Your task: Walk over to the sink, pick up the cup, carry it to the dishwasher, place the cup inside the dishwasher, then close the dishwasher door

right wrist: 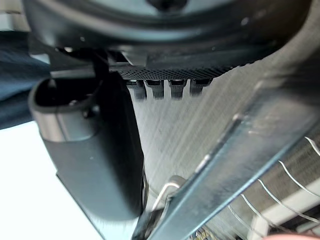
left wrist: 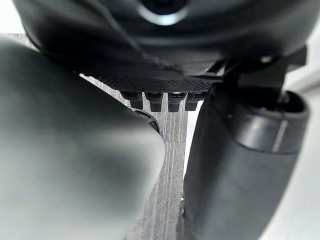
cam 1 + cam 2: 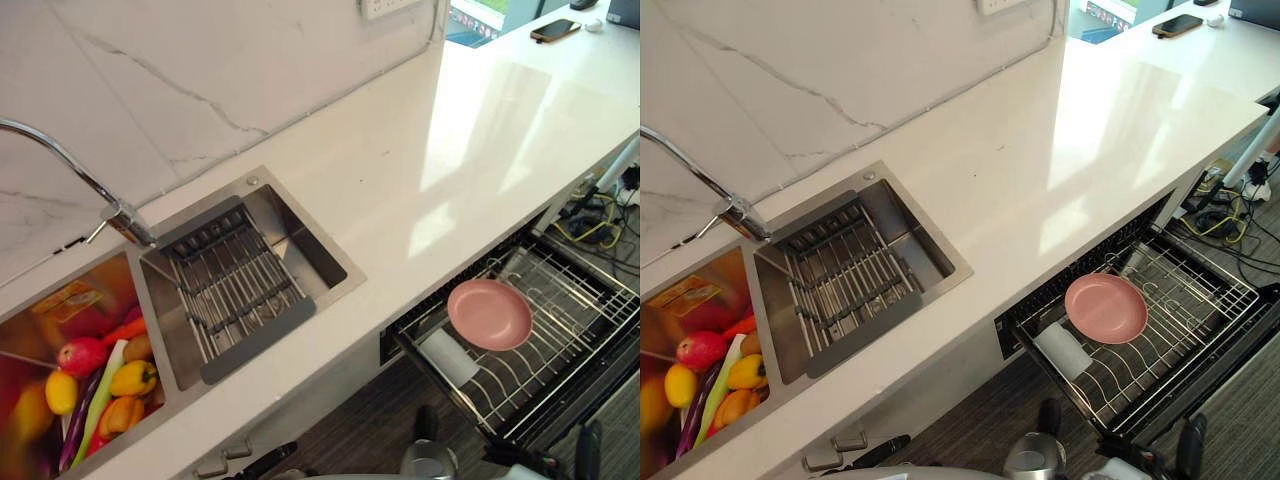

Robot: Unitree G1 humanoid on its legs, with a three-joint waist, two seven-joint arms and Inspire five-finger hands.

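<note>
Bright glare patches across countertop (image 3: 480, 130)

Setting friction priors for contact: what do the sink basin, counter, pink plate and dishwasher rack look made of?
Sink basin: brushed stainless steel, by its dull grey sheen.
Counter: polished stone or a composite, glossy with window glare.
Pink plate: matte, likely plastic or melamine; could be ceramic.
Dishwasher rack: thin metal wire, light finish, perhaps coated.

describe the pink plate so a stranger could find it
Find the white countertop, look below its front edge, right of the sink, to the pulled-out wire dishwasher rack. The plate sits in that rack: the one round pink thing there, beside a white cup on its side.
</note>
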